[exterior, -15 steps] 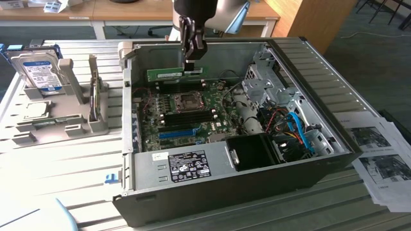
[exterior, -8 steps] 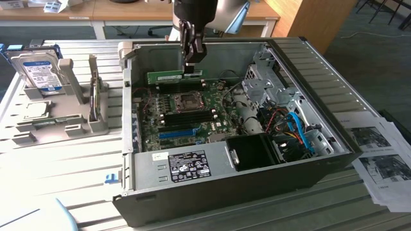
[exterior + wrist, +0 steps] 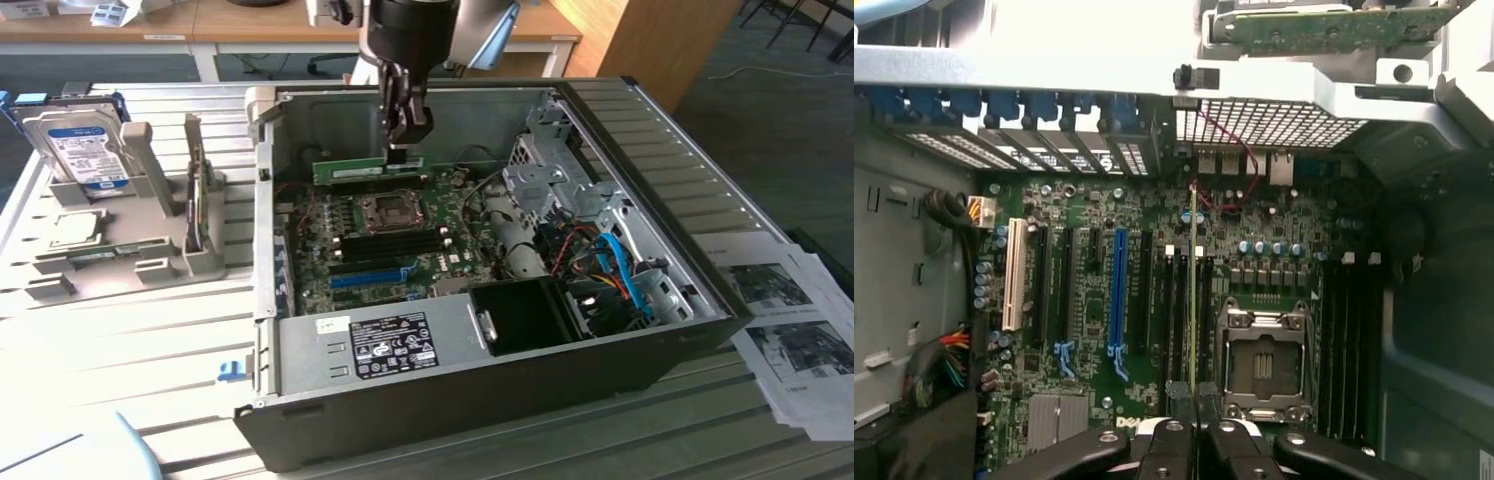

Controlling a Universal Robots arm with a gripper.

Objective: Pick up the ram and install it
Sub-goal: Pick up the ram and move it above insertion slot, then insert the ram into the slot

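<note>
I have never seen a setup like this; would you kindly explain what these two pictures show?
The machine is a robot arm ending in a gripper, a two-fingered clamp. One picture comes from a camera off the arm; the other from a camera on the arm's wrist, looking down past the gripper. On the table lies an open computer case with its circuit board exposed. On the exterior view's left a grey stand holds a hard drive; papers lie on its right. The gripper is shut on the ram, a thin green memory stick, above the circuit board.
</note>
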